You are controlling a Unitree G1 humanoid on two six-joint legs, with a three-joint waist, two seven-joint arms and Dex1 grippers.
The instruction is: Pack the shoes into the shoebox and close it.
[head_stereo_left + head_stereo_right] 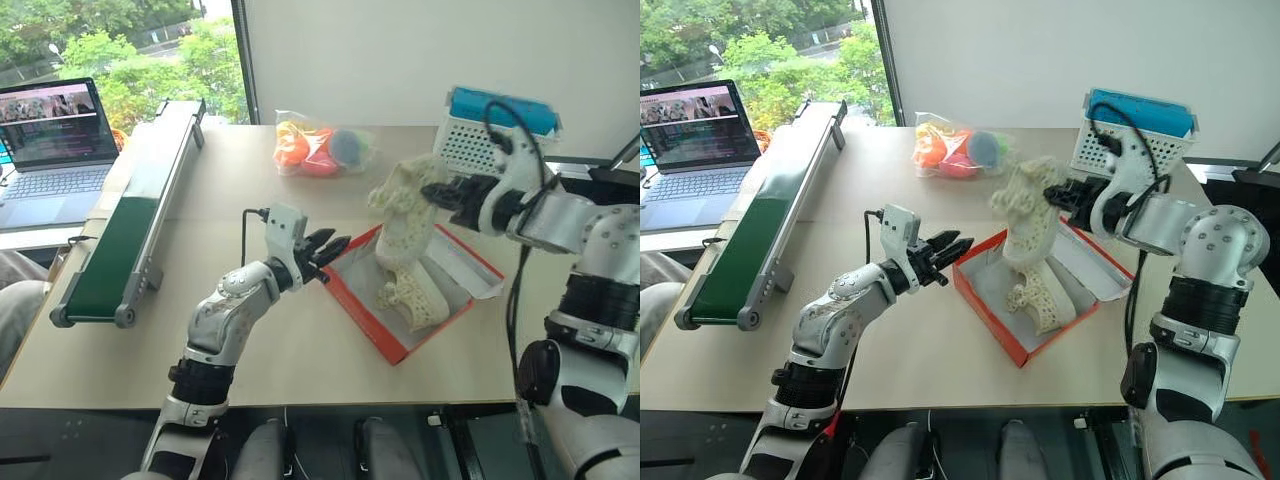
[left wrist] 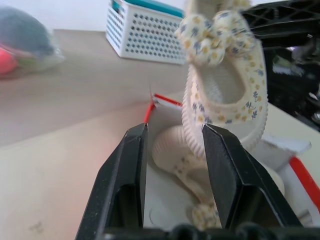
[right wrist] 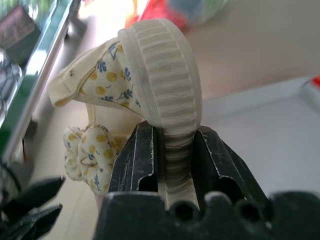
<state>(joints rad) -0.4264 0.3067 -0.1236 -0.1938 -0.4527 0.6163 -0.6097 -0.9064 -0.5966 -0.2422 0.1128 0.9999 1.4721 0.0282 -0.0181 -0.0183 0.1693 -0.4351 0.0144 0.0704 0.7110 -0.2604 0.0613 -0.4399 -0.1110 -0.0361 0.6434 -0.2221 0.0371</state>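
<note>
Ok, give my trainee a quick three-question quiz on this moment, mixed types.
1. True or false: the right gripper is shut on a shoe held above the open shoebox.
2. Where is the other shoe? A) on the conveyor belt B) inside the shoebox C) in the white basket
3. Fill in: the left gripper, near the shoebox's edge, has its fingers ____ and holds nothing.

Key: 1 true; 2 B; 3 open.
</note>
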